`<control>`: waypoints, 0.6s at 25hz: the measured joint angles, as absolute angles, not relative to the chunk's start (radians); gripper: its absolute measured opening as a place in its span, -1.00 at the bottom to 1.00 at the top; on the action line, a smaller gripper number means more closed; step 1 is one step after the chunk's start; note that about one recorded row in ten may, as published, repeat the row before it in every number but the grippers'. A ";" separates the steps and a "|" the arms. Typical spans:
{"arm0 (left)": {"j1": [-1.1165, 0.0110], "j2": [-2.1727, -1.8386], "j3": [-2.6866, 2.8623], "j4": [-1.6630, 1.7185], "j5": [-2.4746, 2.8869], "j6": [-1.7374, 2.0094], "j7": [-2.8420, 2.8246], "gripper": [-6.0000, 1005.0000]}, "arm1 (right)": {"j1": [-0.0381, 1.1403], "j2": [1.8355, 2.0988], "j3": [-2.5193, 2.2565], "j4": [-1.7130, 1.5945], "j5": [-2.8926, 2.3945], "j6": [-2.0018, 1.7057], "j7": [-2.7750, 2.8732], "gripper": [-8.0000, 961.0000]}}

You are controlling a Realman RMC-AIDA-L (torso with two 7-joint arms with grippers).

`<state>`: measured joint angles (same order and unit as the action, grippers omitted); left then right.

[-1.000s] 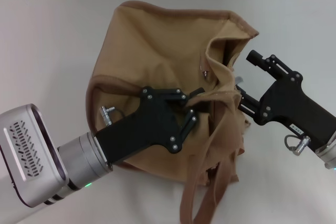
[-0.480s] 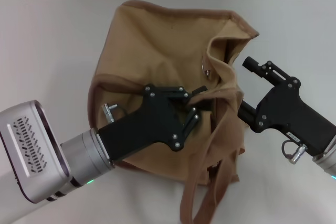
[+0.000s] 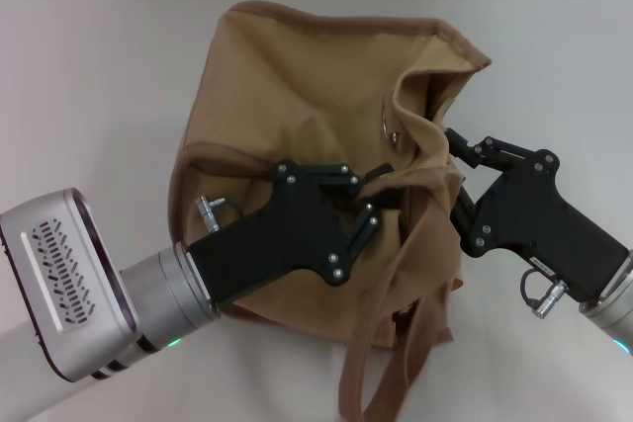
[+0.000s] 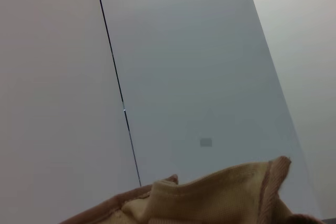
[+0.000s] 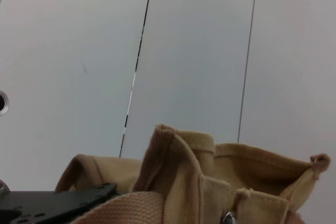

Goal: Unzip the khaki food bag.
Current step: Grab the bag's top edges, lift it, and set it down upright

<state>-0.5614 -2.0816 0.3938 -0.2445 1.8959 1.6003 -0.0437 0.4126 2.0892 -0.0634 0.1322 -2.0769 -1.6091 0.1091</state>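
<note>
The khaki food bag point(image 3: 297, 86) lies slumped in the middle of the white table, its mouth toward my right side. A small silver metal piece point(image 3: 389, 131) shows at the mouth's fold. My left gripper point(image 3: 379, 188) lies across the bag's middle and is shut on a fold of fabric at the mouth. My right gripper point(image 3: 453, 173) is closing against the bag's right edge, one finger above the fabric and one below. The left wrist view shows only the bag's rim point(image 4: 220, 192). The right wrist view shows the bag's folds point(image 5: 210, 182) and my left gripper's black body point(image 5: 52, 200).
A wide fabric handle point(image 3: 381, 373) trails from the bag toward the table's front edge. The white table point(image 3: 89, 86) spreads to the left and right of the bag. A grey panelled wall point(image 4: 184, 51) stands behind.
My right gripper has moved slightly left at the bag's right edge. My left gripper has shifted slightly right while keeping hold of the fabric.
</note>
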 joint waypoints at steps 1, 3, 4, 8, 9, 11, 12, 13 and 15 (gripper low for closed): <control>-0.561 -2.082 0.394 -0.245 1.896 1.600 -0.044 -0.84 | 0.413 2.089 -0.063 0.132 -2.077 -1.609 0.109 -0.33; -0.561 -2.082 0.394 -0.246 1.896 1.600 -0.044 -0.84 | 0.413 2.089 -0.063 0.132 -2.078 -1.608 0.108 -0.43; -0.561 -2.082 0.394 -0.246 1.896 1.600 -0.044 -0.84 | 0.413 2.089 -0.063 0.132 -2.078 -1.608 0.108 -0.48; -0.561 -2.082 0.393 -0.246 1.896 1.600 -0.044 -0.84 | 0.412 2.090 -0.063 0.132 -2.078 -1.604 0.103 -0.77; -0.557 -2.082 0.379 -0.252 1.897 1.600 -0.044 -0.84 | 0.412 2.091 -0.063 0.132 -2.079 -1.603 0.102 -0.85; -0.554 -2.082 0.367 -0.257 1.898 1.601 -0.044 -0.84 | 0.412 2.091 -0.063 0.132 -2.079 -1.601 0.102 -0.95; -0.552 -2.082 0.358 -0.260 1.898 1.603 -0.043 -0.84 | 0.412 2.091 -0.063 0.132 -2.079 -1.601 0.102 -0.96; -0.550 -2.082 0.348 -0.266 1.898 1.610 -0.043 -0.84 | 0.411 2.091 -0.064 0.132 -2.079 -1.600 0.102 -0.98; -0.550 -2.082 0.345 -0.268 1.898 1.616 -0.043 -0.84 | 0.411 2.091 -0.064 0.132 -2.079 -1.599 0.102 -0.98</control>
